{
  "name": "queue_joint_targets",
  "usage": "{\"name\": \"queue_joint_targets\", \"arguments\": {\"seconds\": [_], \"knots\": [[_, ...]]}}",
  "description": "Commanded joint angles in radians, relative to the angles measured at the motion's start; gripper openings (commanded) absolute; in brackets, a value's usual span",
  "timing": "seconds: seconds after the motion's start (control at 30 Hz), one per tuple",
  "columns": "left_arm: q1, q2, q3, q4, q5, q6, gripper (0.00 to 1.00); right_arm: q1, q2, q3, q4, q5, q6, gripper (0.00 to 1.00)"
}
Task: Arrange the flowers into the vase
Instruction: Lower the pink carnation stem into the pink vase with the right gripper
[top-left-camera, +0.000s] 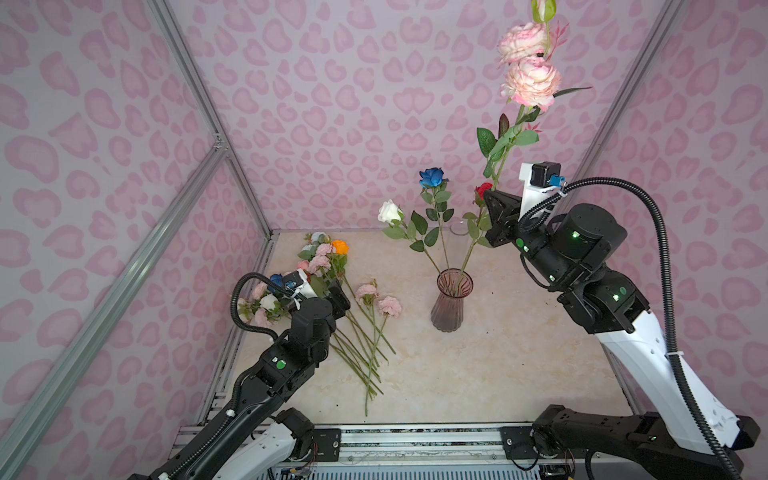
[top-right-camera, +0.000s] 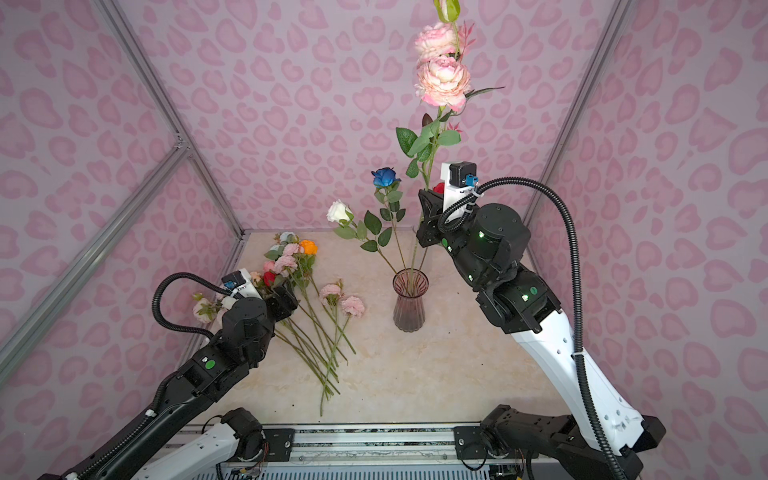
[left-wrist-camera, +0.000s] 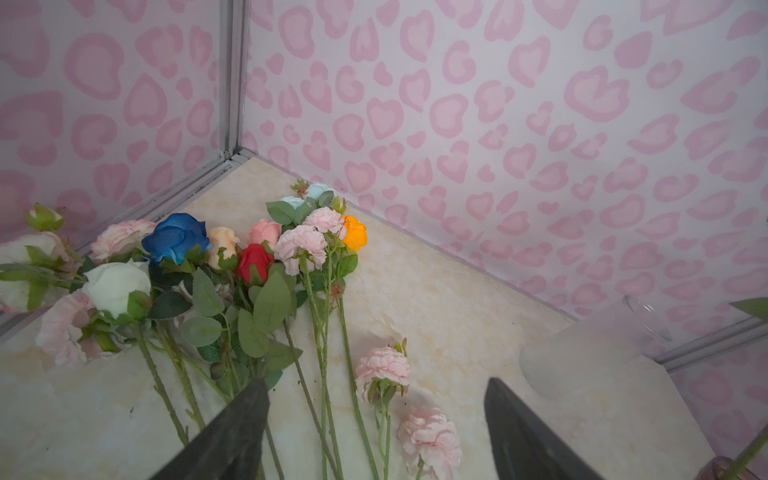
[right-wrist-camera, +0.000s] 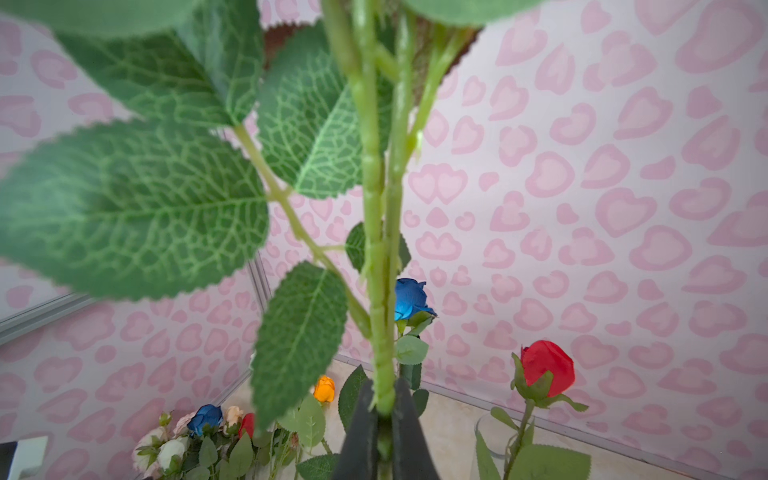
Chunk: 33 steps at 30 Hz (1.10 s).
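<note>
Holding a tall pink peony spray (top-left-camera: 528, 81) upright, the right fingers (right-wrist-camera: 360, 436) are clenched on its green stem. The grip is low, under the leaves, so the heads ride high and the stem points down toward the vase (top-left-camera: 451, 301).

The vase is ribbed tinted glass, mid worktop (top-left-camera: 498, 374). It already carries a white rose (top-left-camera: 390, 211), a dark blue rose (top-left-camera: 433, 178) and a red rose (top-left-camera: 483, 191), all leaning out off the rim.

My read is that this is the insert step. I can't tell if the peony's stem end is in the mouth yet, though the mouth shows in both top views.

The left fingers (left-wrist-camera: 226, 436) are spread wide, grasping nothing, well above the stems of the loose pile of flowers (top-left-camera: 322, 259) at the left back of the worktop. That looks like lining up the next pick. A small two-headed pink spray (top-left-camera: 378, 300) lies between the pile and the vase, its stem crossing the pile's stems.

The left wrist view sorts the pile that the top views crowd together: blue, white, red, peach, light blue and an orange rose (left-wrist-camera: 354, 232). It also shows a clear glass (left-wrist-camera: 594, 349) by the back wall.

Only the right wrist view shows the pinch on the stem. The peony heads fall outside it and show only in the top views.
</note>
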Motion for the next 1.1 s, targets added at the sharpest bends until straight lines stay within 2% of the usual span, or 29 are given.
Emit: {"name": "queue_joint_targets", "arguments": {"seconds": [0.0,0.2,0.33,0.6,0.87,1.07], "knots": [[0.001,-0.004,-0.012,-0.013,0.033,-0.041,0.82,-0.022,0.011,-0.047,0.079,-0.004,0.002,0.00],[0.005,-0.016,-0.040,-0.012,0.029,-0.054,0.83,-0.038,0.028,-0.188,0.140,-0.003,0.034,0.00],[0.004,-0.010,-0.056,-0.020,0.007,-0.107,0.82,-0.040,0.037,-0.279,0.180,0.016,0.085,0.00],[0.005,0.030,-0.072,-0.013,0.038,-0.155,0.82,-0.040,0.058,-0.442,0.229,0.020,0.164,0.00],[0.007,0.113,-0.043,-0.010,0.085,-0.168,0.81,-0.040,0.077,-0.532,0.266,0.009,0.207,0.06],[0.007,0.176,-0.018,-0.012,0.126,-0.167,0.81,-0.040,0.048,-0.575,0.274,0.004,0.221,0.18]]}}
